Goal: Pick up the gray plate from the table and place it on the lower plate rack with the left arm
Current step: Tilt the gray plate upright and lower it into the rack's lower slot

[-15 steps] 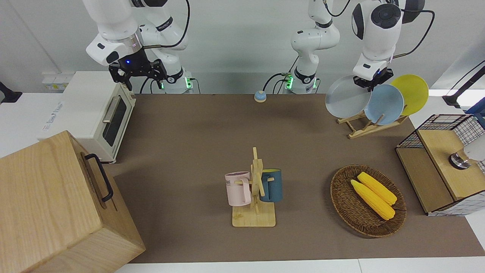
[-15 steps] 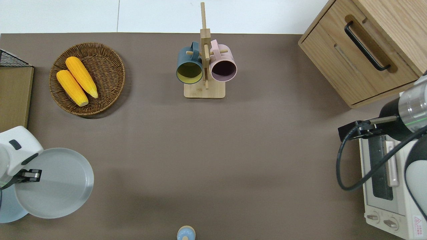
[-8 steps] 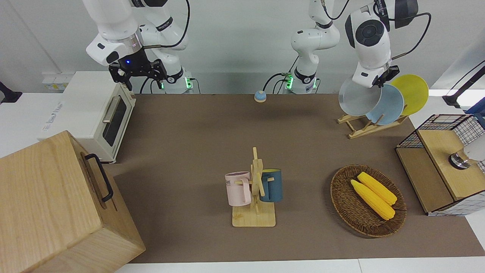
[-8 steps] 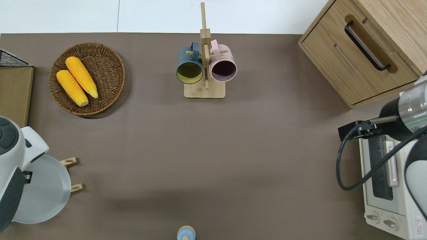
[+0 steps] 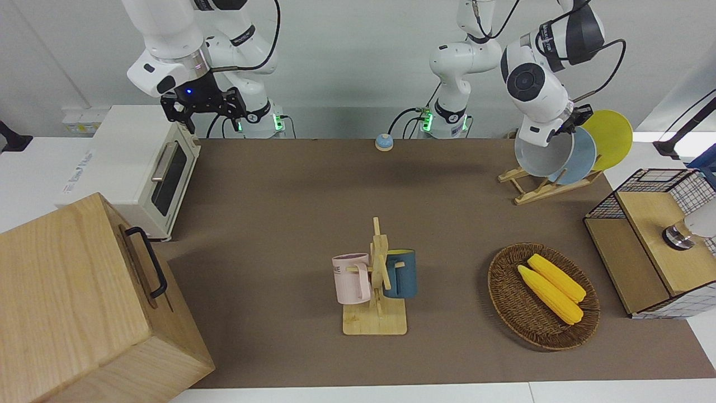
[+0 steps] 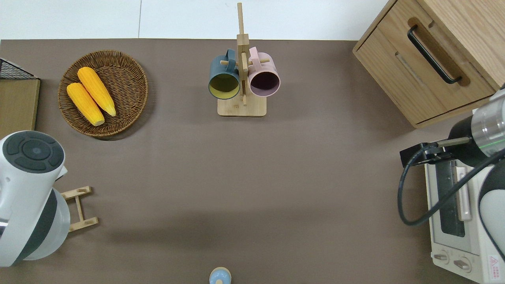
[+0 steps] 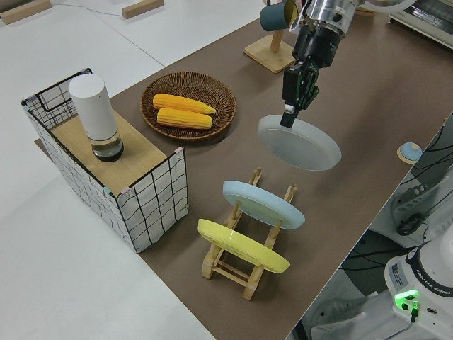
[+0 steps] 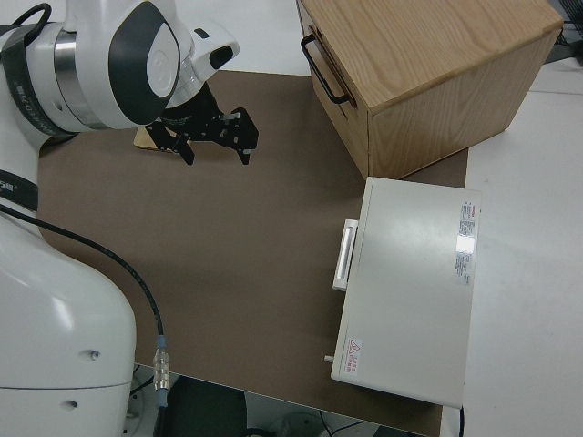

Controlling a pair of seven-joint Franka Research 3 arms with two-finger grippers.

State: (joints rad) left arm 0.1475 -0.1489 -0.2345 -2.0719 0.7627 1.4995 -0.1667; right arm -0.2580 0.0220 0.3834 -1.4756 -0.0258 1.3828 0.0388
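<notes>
While we hold the plate (image 7: 299,143) in the air by its rim, everything turns on how it sits relative to the rack (image 7: 249,263). Taking the scene from largest to smallest: the table (image 5: 291,184) stretches away under our left gripper (image 7: 298,92), with the right arm parked. The basket (image 7: 187,106) of corn lies well apart from the gripper, farther from the robots. The rack stands just beside and below the gripper, toward the left arm's end of the table, with its open end slots nearest the gripper. It already carries a blue plate (image 7: 262,203) and a yellow plate (image 7: 242,246), the blue one the closer of the two to the gripper.

Our left gripper is clamped on the gray plate's edge, the fingers (image 7: 291,108) pinching the rim at the side away from the rack. The plate hangs tilted from that grip, its face turned partly toward the blue plate, its lower edge above the rack's free end. In the front view it overlaps the blue plate, but the side view shows a gap between them.

We judge the placing to be close: the plate's lower edge needs to drop into the empty slot next to the blue plate, with the tilt roughly matching the racked plates. The risk is knocking the blue plate on the way down.
</notes>
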